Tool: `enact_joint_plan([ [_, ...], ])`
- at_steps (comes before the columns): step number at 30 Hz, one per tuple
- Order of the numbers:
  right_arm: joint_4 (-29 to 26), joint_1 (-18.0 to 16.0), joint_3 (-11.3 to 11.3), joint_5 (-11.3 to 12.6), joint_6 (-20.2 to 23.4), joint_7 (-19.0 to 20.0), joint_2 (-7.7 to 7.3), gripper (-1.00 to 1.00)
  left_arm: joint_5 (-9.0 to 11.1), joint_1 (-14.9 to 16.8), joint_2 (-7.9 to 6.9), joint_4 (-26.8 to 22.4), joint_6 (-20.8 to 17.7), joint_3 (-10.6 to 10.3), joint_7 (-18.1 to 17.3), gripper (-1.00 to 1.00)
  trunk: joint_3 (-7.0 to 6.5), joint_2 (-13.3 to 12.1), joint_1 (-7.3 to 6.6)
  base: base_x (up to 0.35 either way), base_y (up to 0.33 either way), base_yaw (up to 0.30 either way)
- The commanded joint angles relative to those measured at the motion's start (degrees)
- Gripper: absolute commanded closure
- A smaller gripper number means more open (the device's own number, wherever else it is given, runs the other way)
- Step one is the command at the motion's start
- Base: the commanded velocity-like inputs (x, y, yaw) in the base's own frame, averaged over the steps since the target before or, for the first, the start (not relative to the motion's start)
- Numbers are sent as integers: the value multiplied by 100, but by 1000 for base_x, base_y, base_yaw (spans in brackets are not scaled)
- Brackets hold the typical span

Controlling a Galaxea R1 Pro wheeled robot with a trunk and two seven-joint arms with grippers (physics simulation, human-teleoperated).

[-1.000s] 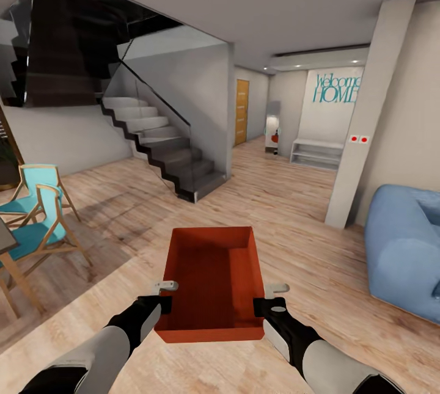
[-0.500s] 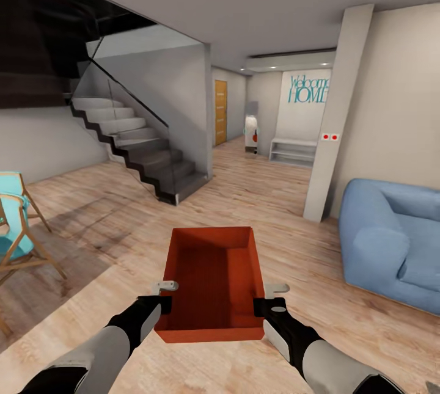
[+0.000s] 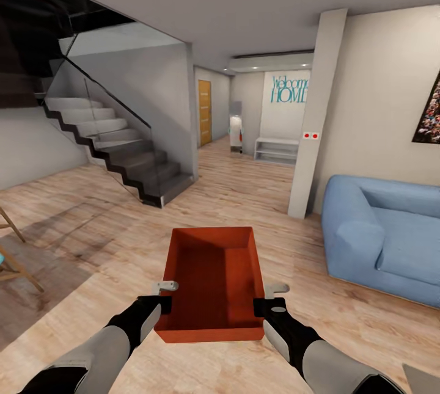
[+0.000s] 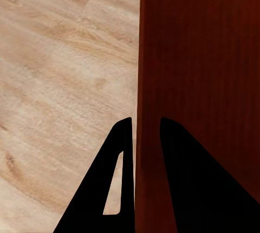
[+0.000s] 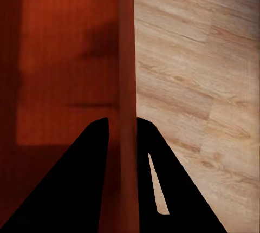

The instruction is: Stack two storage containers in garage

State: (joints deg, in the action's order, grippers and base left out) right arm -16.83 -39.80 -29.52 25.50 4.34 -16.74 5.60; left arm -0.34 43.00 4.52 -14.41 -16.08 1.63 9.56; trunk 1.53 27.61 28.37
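An orange-red bin (image 3: pixel 211 281) sits at lower centre of the head view, carried above the wood floor (image 3: pixel 293 198) with its open top up and its inside bare. The left gripper (image 3: pixel 164 296) pinches the bin's left wall near the close end, and the right gripper (image 3: pixel 267 298) pinches the right wall opposite it. In the left wrist view the bin (image 4: pixel 200 81) takes the right half of the frame, and the 2 dark fingers (image 4: pixel 116 189) straddle its wall edge, 1 on each face, with plank floor (image 4: pixel 65 70) on the other side. The right wrist view mirrors this: fingers (image 5: pixel 157 184) clamp the thin wall of the bin (image 5: pixel 70 65), floor (image 5: pixel 200 81) at right.

At upper left a dark staircase (image 3: pixel 116 149) climbs behind a glass rail. A blue sofa (image 3: pixel 385 235) fills the right middle (partly cut by the frame edge). A pale pillar (image 3: pixel 315 113) stands beside it, and a hallway with a wooden door (image 3: pixel 204 112) and teal wall lettering (image 3: pixel 288 88) runs back at centre.
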Motion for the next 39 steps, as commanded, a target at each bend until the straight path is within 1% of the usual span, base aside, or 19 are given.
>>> enact_joint_plan([
  [1, -242, -10, 65, -19, -50, -22, -9, 100, 16, -2, -83, 0, -36, 3, 28, 100, 13, 12, 5, 228, 0, -13],
  [39, -242, -10, 61, -19, -48, -6, -14, 100, 16, -2, -88, 8, -36, 6, 20, 100, 13, 12, 5, 322, 0, 0],
])
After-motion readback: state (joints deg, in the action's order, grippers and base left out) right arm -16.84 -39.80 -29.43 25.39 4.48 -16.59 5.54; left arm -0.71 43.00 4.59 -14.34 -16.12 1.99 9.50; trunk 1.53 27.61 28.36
